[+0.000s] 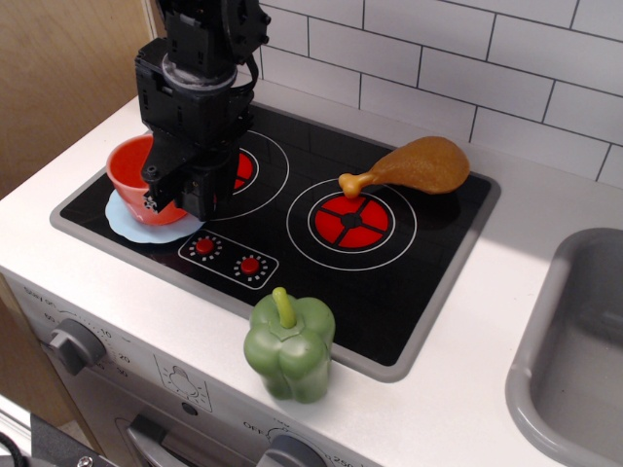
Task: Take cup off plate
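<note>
The orange-red cup [128, 173] stands on the light-blue plate [125, 226] at the left edge of the black stovetop [409, 292]. My black gripper [180, 202] comes down from above on the cup's right side. Its fingers are closed on the cup's handle, and they hide it. The right part of the plate and the left burner are partly hidden behind the gripper. The cup's base still touches the plate.
A green pepper [289, 348] stands at the stove's front edge. A brown chicken leg [414, 165] lies at the back by the right burner [351, 221]. A grey sink [574, 370] is at the right. A white tiled wall is behind and a wooden panel at the left.
</note>
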### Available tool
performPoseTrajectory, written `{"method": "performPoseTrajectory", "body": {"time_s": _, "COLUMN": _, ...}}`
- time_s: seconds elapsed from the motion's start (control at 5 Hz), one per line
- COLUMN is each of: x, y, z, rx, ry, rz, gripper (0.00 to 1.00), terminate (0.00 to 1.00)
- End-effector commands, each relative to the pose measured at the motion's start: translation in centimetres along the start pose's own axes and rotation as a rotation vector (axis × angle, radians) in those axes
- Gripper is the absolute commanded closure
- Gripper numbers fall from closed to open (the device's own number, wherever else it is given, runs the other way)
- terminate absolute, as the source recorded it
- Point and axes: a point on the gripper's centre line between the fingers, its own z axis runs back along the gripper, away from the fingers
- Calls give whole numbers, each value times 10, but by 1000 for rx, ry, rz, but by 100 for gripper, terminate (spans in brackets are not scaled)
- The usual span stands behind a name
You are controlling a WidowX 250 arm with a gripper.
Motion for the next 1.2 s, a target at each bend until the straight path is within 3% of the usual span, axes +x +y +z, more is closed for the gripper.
{"method": "performPoseTrajectory", "body": {"time_s": 0.0, "x": -24, "y": -7, "z": 43, "rx": -104, "ry": 38, "rz": -79, "gripper": 100, "terminate": 0}}
{"method": "performPoseTrajectory", "body": {"time_s": 0.4, "x": -90, "y": -13, "z": 62, "rx": -155, "ry": 153, "rz": -235, "gripper": 100, "terminate": 0}}
{"method": "performPoseTrajectory", "body": {"time_s": 0.6, "x": -115, "y": -20, "z": 59, "rx": -131, "ry": 175, "rz": -269, "gripper": 100, "terminate": 0}}
{"method": "performPoseTrajectory", "body": {"time_s": 1.0, "x": -133, "y": -23, "z": 46, "rx": -140, "ry": 155, "rz": -296, "gripper": 100, "terminate": 0}}
